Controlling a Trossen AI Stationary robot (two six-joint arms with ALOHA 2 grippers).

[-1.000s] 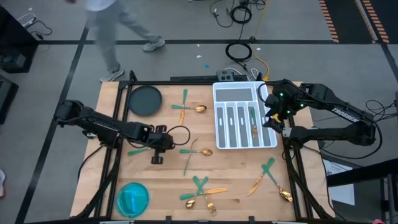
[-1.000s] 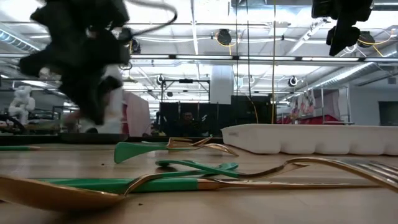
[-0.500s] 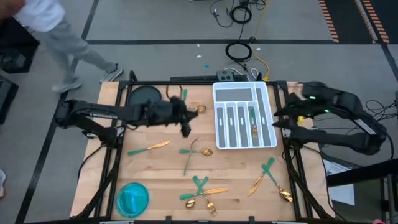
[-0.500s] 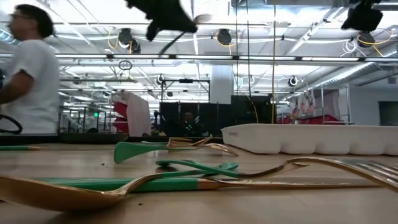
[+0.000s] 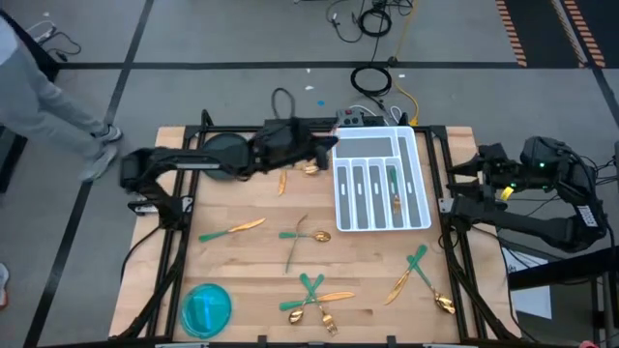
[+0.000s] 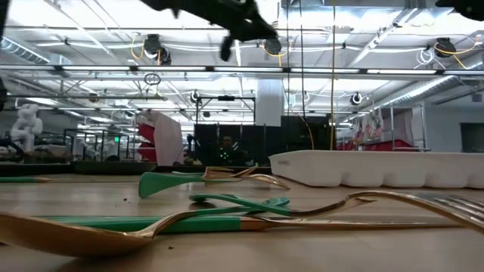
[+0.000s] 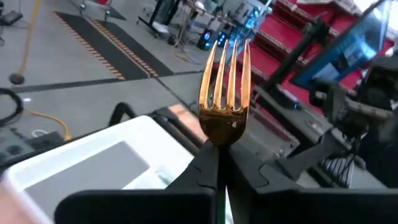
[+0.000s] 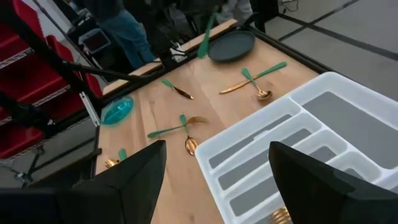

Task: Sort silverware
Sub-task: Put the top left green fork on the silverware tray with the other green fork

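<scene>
Between the closed fingers of the left gripper [image 7: 217, 163] stands a gold fork [image 7: 225, 93], tines up, its teal handle hidden by the dark jaws. Seen from above, that left gripper [image 5: 327, 151] now hangs at the tray's far-left corner, by the far side of the table, beside the white compartment tray [image 5: 379, 138]. A second ago it was low over the middle of the table, by a crossed pair of pieces; half a second ago it was rising past the dark round plate [image 5: 221, 153]. So the fork has been lifted and carried most of the way, and the likely next step is lowering it into a slot.

One gold-headed piece already lies in a tray slot [image 5: 395, 193]. The rest of the silverware is scattered on the wooden table [image 5: 261, 280]: a spoon pair near the plate [image 5: 309, 170], a knife at left [image 5: 232, 228], crossed pieces in the middle [image 5: 302, 236], and clusters at the near edge [image 5: 314, 295] and near right [image 5: 418, 273].

Off the table's right edge, the right gripper [image 5: 466, 174] has drawn back from the tray and waits with fingers spread wide.

A blue bowl [image 5: 207, 307] sits at the near left corner.
</scene>
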